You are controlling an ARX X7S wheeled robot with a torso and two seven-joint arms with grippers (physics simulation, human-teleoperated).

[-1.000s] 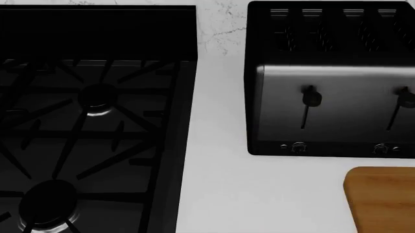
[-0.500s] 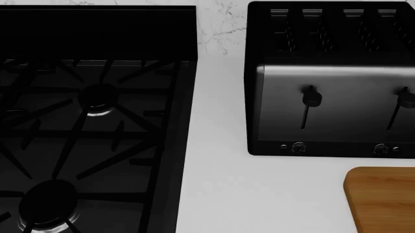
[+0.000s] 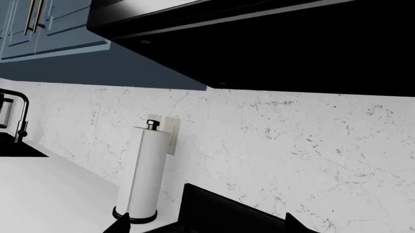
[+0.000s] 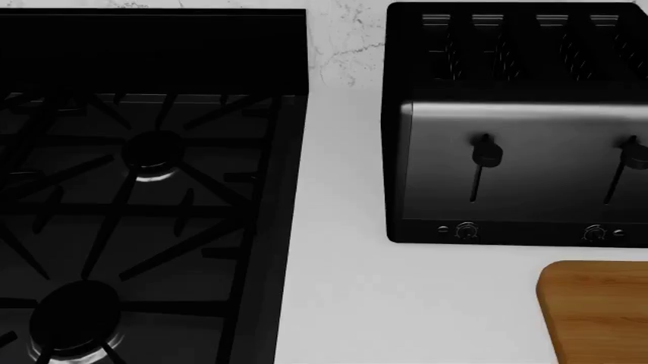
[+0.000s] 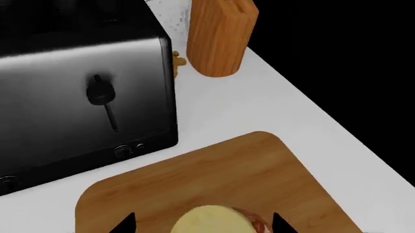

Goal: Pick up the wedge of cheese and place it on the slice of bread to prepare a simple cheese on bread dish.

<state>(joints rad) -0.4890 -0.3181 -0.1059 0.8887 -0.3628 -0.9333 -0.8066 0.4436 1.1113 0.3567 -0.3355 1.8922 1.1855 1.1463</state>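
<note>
The right pincer (image 5: 201,224) stands spread wide, its two dark fingertips (image 5: 123,224) clear of the small pale yellow, smooth, rounded wedge of cheese (image 5: 211,219) that lies between them. A sliver of the reddish-brown crusty slice of bread (image 5: 254,224) peeks out from under the cheese's edge, so the cheese appears to sit on the loaf over the tan wooden cutting board (image 5: 194,174). The frame cuts off too much to be sure it is settled. The main risk is the domed crust: a smooth chunk perched there could slide off onto the board. A fingertip brushing it as the arm lifts away would cause just that, so a straight rise looks safest. In the head view neither food item shows. Only the board's corner (image 4: 597,311) sits at 4 o'clock on the white desk (image 4: 405,303), with the black and steel four-slot toaster (image 4: 517,121) at 2 o'clock and the black gas stove (image 4: 142,189) at 9 o'clock. The toaster and an orange-brown wooden cylinder (image 5: 220,39) stand near the board's far side, well apart from the pincer, so nothing blocks a retreat. The left pincer (image 3: 206,224) is also spread and holds nothing, facing a white paper towel roll (image 3: 141,170).
</note>
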